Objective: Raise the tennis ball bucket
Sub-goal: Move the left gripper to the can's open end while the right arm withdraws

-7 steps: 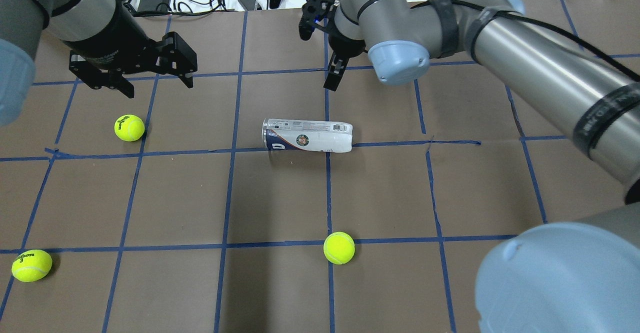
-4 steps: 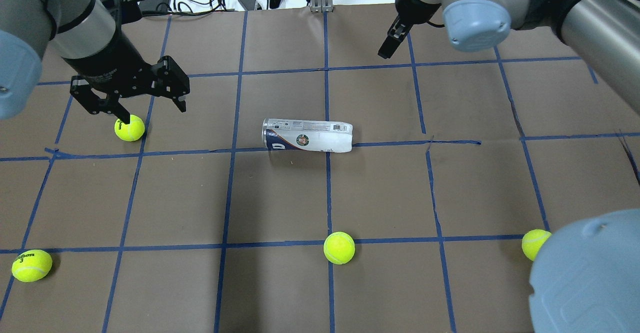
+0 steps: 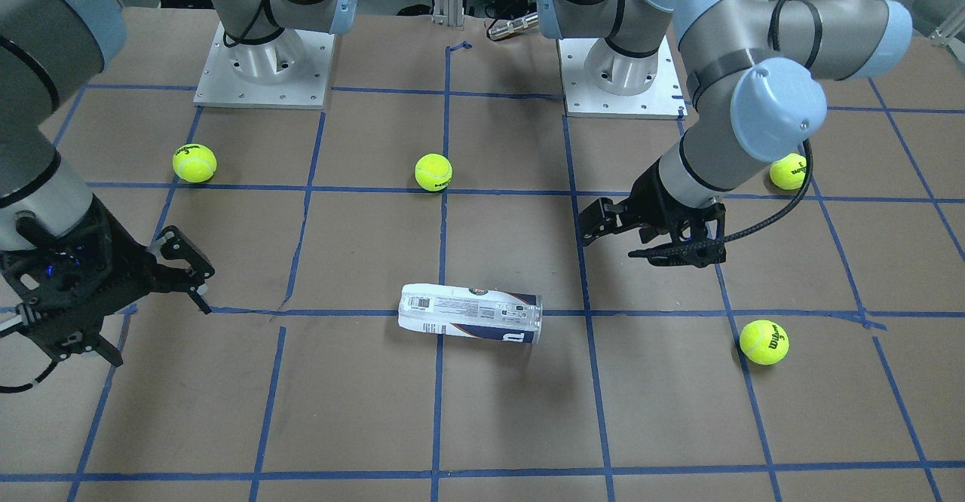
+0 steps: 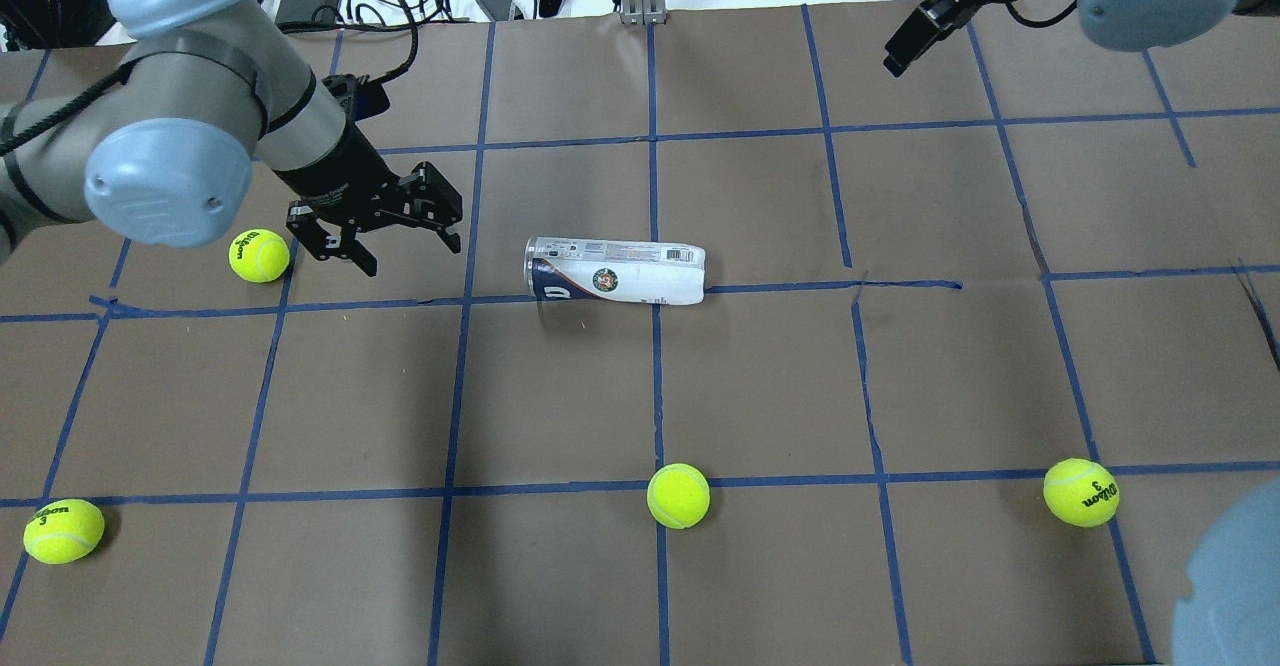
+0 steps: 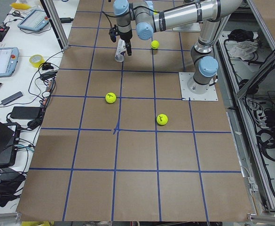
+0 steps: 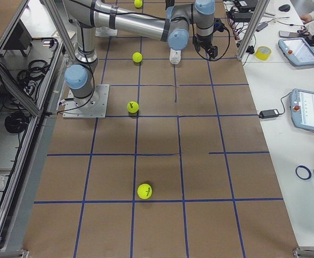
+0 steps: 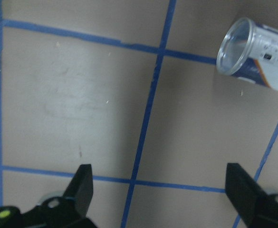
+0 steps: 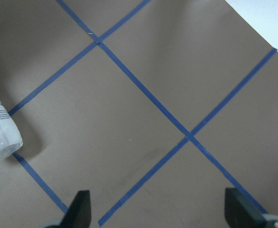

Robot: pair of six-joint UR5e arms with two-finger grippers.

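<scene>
The worktop [image 4: 760,376] is brown paper marked into squares by blue tape [image 4: 450,386]. The tennis ball bucket [image 4: 615,271] lies on its side near the middle, clear end toward the left edge. A first ball [image 4: 259,255] rests between it and that edge. Nearer the robot's edge sit a corner ball [image 4: 63,531] at the left, a middle ball [image 4: 678,495] and a right-hand ball [image 4: 1081,492], well apart.

"Wilson 3" is printed in black on the far-left ball [image 4: 259,255], near-left ball [image 4: 63,530] and near-right ball [image 4: 1081,492]; the can [image 4: 614,272] shows part of a white "W".
</scene>
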